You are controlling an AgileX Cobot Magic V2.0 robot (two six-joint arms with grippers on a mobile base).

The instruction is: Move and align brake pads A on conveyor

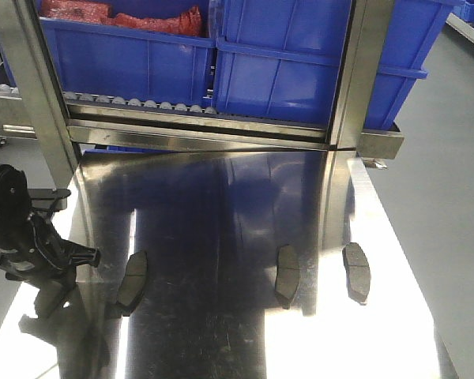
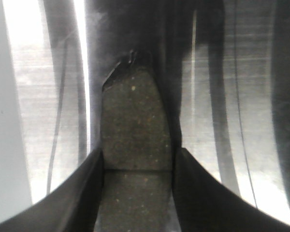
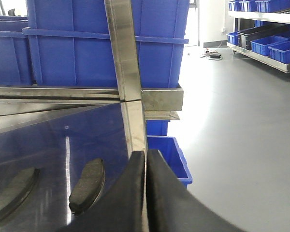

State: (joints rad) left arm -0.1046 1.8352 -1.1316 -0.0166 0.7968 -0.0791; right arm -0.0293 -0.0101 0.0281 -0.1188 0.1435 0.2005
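Evidently stiff, heavy, the brake pad [image 2: 134,111] is best pinched across its long edges (left claw [image 2: 137,154] closed on it; right claw [image 3: 145,157] closed, empty).

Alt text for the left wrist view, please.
A dark-grey brake pad sits lengthwise between the left gripper's two black fingers, which are close on both sides. Around it is streaky, reflective steel.

- bench [image 1: 221,213]: shiny steel top, mirror-like, streaked with reflections
- flat dark-grey oblong brake pad [image 1: 132,280]: lying flat, left side
- second brake pad [image 1: 287,275]: centre-right
- third brake pad [image 1: 356,271]: near the second, by the right edge
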